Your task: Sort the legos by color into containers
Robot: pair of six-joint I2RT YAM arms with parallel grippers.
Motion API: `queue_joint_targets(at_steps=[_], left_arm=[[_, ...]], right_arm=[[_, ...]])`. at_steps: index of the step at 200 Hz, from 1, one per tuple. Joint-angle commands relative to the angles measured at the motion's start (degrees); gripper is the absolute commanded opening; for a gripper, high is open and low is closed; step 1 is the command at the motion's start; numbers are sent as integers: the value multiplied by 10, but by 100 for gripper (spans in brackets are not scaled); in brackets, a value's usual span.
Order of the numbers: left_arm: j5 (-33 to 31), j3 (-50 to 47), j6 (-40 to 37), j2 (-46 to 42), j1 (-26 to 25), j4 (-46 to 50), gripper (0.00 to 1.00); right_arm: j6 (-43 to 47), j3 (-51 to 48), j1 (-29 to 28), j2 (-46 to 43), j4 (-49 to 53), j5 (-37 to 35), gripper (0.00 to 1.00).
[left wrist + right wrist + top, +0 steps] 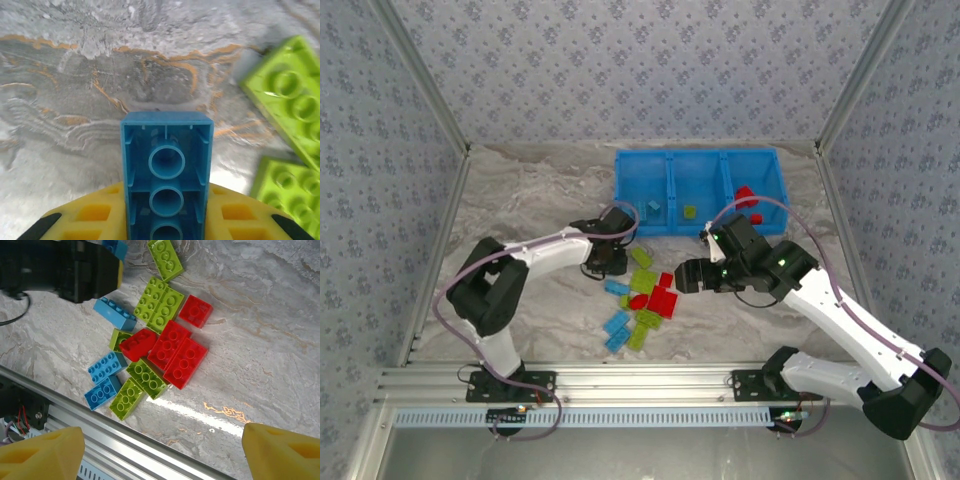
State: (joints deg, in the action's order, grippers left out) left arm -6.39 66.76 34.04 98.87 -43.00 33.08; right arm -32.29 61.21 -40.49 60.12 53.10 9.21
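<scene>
Noted the blue tray (700,154) at the far side of the marbled table (520,200), right of centre, split into three compartments side by side. Found light blue pieces (653,207) in the left compartment, one lime green piece (689,212) in the middle, and red pieces (746,196) in the right; exact count not readable. Found the loose legos (642,300) on the table on the near side of the tray, between the two grippers: flat studded bricks in red, lime green and light blue, several touching or overlapping. Recorded the left gripper (608,262) at the pile's far left edge, yellow pads (90,217) pinching a light blue brick (166,165) — seen from its hollow underside, round tubes in a row, with two green bricks (287,95) just to its right. Recorded the right gripper (682,275) just right of the pile, fingers (40,455) spread wide — nothing between them.
</scene>
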Motion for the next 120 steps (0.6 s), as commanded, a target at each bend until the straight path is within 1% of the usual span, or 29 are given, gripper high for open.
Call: queue_joint_targets(at_steps=[1, 22, 34, 45, 69, 75, 95, 103, 112, 120], left_arm=[[-63, 86, -45, -78, -44, 32, 26], [-90, 142, -68, -74, -49, 15, 26], [-125, 179, -89, -46, -48, 12, 26], [-139, 219, -105, -10, -39, 15, 26], [-114, 290, -103, 71, -14, 1, 27], [-109, 308, -102, 93, -8, 0, 27], [-107, 373, -101, 161, 2, 12, 28], [-105, 395, -99, 182, 7, 18, 30], [-105, 415, -96, 200, 12, 22, 36], [-104, 430, -95, 210, 15, 25, 39]], right_arm=[[-11, 6, 4, -7, 2, -23, 85], [-14, 7, 8, -11, -2, -34, 85], [-20, 8, 10, -15, -3, -35, 85], [-28, 8, 10, -19, -3, -34, 85], [-33, 2, 10, -35, -2, -30, 85], [-48, 1, 10, -39, 1, -30, 85], [-56, 0, 10, -53, 13, -35, 85], [-60, -1, 10, -57, 17, -37, 85], [-62, -1, 10, -63, 20, -38, 85], [-64, -1, 10, -67, 21, -40, 85]])
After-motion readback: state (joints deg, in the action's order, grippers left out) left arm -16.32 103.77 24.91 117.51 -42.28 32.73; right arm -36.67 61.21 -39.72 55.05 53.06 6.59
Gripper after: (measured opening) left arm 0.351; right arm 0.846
